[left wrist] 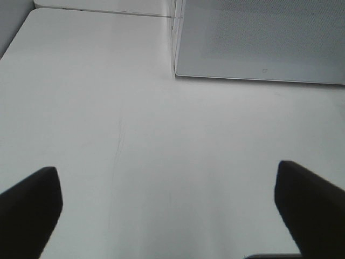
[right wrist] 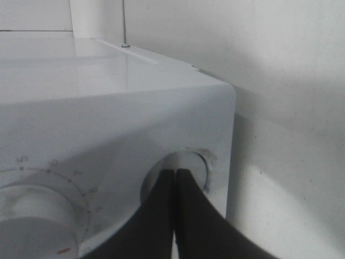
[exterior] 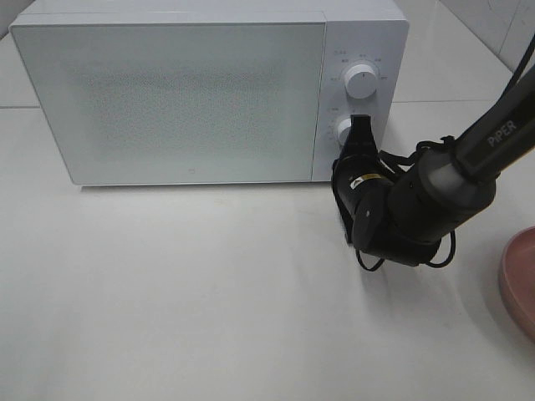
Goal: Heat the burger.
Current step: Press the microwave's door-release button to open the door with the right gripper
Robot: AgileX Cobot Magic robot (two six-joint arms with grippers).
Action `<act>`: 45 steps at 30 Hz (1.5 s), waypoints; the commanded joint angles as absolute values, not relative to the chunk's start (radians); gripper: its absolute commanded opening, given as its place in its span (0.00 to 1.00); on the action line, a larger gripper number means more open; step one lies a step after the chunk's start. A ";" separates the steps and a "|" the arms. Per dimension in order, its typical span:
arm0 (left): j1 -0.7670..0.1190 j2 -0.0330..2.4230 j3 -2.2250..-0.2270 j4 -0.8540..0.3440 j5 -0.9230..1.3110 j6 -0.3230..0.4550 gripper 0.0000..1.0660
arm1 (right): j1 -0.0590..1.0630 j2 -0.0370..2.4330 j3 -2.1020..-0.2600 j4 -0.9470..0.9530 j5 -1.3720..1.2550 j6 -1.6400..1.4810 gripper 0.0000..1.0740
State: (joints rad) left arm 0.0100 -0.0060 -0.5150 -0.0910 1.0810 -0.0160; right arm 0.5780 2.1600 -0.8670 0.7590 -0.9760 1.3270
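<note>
The left pincer (left wrist: 170, 202) hangs wide open above the bench (left wrist: 135, 124), holding nothing. The microwave (exterior: 167, 92) fills the upper left, door shut. Right of centre, the right pincer (exterior: 359, 125) is closed, tips against the lower knob (exterior: 342, 130). A pink plate (exterior: 520, 280) sits at the right edge. The burger is out of sight in every view.

White table (exterior: 209, 292), two things resting on it.
A white microwave (exterior: 167, 92) stands at the back with its door closed, and a pink plate (exterior: 520, 280) lies well apart from it at the right edge, only partly in sight.
</note>
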 commanded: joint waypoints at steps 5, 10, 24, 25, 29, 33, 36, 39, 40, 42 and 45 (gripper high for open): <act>0.004 -0.026 -0.515 -0.098 1.069 -0.016 0.94 | 0.570 2.155 -0.913 0.807 -1.037 1.279 0.00; 0.004 -0.026 -0.515 -0.097 1.069 -0.016 0.94 | 0.564 2.177 -0.973 0.801 -1.064 1.225 0.00; 0.004 -0.018 -0.515 -0.065 1.070 -0.016 0.94 | 0.564 2.210 -1.041 0.784 -1.134 1.192 0.00; 0.004 -0.018 -0.515 -0.065 1.070 -0.016 0.94 | 0.564 2.210 -1.041 0.784 -1.132 1.192 0.00; 0.004 -0.018 -0.515 -0.065 1.070 -0.016 0.94 | 0.564 2.210 -1.041 0.784 -1.127 1.190 0.00; 0.004 -0.018 -0.515 -0.065 1.070 -0.016 0.94 | 0.564 2.204 -1.033 0.784 -1.103 1.188 0.00; 0.004 -0.018 -0.515 -0.065 1.070 -0.016 0.94 | 0.564 2.187 -1.004 0.790 -1.085 1.187 0.00; 0.004 -0.018 -0.515 -0.065 1.070 -0.016 0.94 | 0.564 2.170 -0.979 0.792 -1.074 1.186 0.00; 0.004 -0.018 -0.515 -0.065 1.070 -0.016 0.94 | 0.564 2.160 -0.968 0.791 -1.058 1.189 0.00; 0.004 -0.018 -0.515 -0.065 1.070 -0.016 0.94 | 0.565 2.141 -0.952 0.788 -1.002 1.189 0.00; 0.004 -0.018 -0.515 -0.065 1.070 -0.016 0.94 | 0.565 2.118 -0.926 0.792 -0.936 1.188 0.00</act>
